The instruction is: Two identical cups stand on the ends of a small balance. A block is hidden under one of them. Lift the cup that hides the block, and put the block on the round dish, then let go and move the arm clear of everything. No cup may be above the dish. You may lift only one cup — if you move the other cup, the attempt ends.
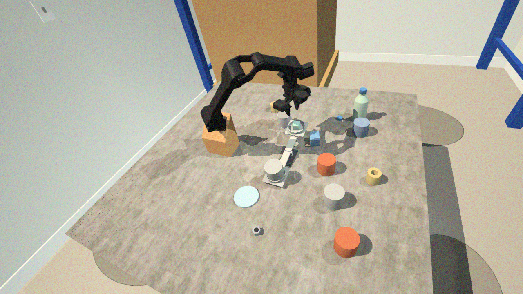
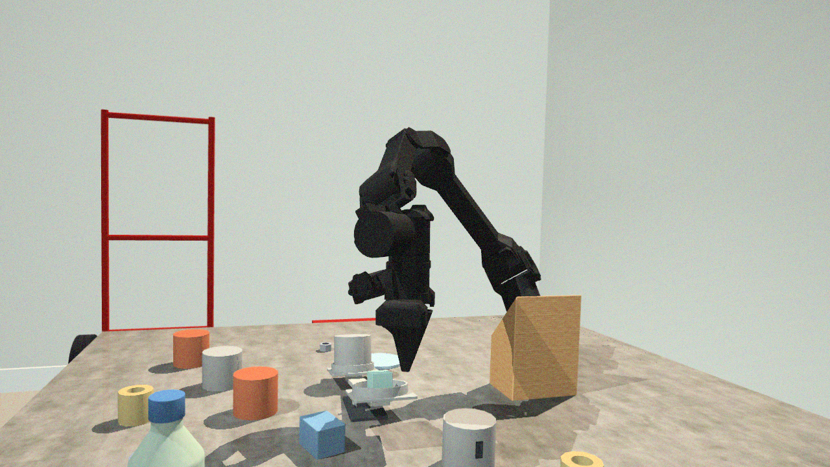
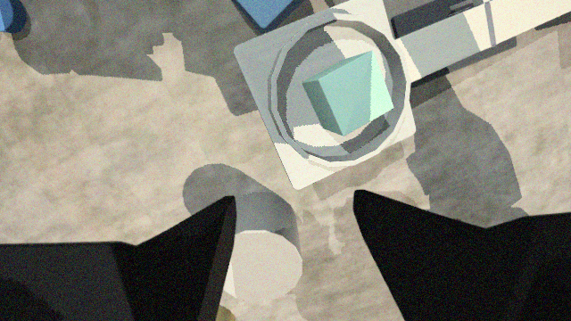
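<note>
The mint-green block [image 1: 296, 125] [image 2: 379, 379] [image 3: 345, 95] lies uncovered inside the ring of the balance's far pan [image 1: 289, 132] [image 3: 292, 174]. One light grey cup [image 1: 274, 170] [image 2: 352, 351] stands on the near pan, joined by the beam [image 1: 286, 157]. The other grey cup [image 1: 283, 119] [image 2: 469, 435] [image 3: 268, 263] stands on the table beside the far pan. My gripper [image 1: 292, 111] [image 2: 406, 368] [image 3: 295, 202] is open and empty, above and beside the block's pan; in the exterior view one finger hides the other. The round pale blue dish [image 1: 246, 196] [image 2: 385, 361] is bare.
A blue cube [image 1: 314, 139] [image 2: 321, 434] [image 3: 265, 11] sits close to the far pan. A bottle [image 1: 360, 105] [image 2: 166, 441] and blue cylinder [image 1: 361, 128] stand beyond it. An orange cylinder [image 1: 326, 164] [image 2: 255, 393] is beside the balance. A nut [image 1: 256, 230] lies near the dish. A wooden block [image 1: 221, 140] [image 2: 539, 348] stands under the arm.
</note>
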`<state>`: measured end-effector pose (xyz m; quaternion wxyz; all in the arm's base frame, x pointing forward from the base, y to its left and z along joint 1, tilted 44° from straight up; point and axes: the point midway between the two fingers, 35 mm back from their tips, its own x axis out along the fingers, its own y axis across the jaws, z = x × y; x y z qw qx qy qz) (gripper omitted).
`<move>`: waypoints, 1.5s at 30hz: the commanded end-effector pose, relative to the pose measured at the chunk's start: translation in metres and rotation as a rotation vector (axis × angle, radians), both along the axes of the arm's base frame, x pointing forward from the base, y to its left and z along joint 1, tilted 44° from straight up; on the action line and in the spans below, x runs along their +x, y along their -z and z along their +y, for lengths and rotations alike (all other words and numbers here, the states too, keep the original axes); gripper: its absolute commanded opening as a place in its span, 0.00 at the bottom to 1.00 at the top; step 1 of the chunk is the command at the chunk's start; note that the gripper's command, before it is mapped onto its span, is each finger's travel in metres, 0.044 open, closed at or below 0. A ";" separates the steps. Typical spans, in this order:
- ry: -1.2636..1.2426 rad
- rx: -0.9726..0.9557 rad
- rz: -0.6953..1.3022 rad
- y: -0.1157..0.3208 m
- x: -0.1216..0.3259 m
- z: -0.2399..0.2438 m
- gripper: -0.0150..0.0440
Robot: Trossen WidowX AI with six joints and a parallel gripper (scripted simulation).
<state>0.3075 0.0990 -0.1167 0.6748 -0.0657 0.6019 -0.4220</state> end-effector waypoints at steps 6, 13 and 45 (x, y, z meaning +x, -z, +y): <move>0.227 -0.035 -0.201 -0.010 0.008 -0.007 0.69; 0.408 -0.061 -0.361 -0.018 0.013 -0.014 0.69; 0.831 -0.123 -0.742 -0.023 0.023 -0.042 0.69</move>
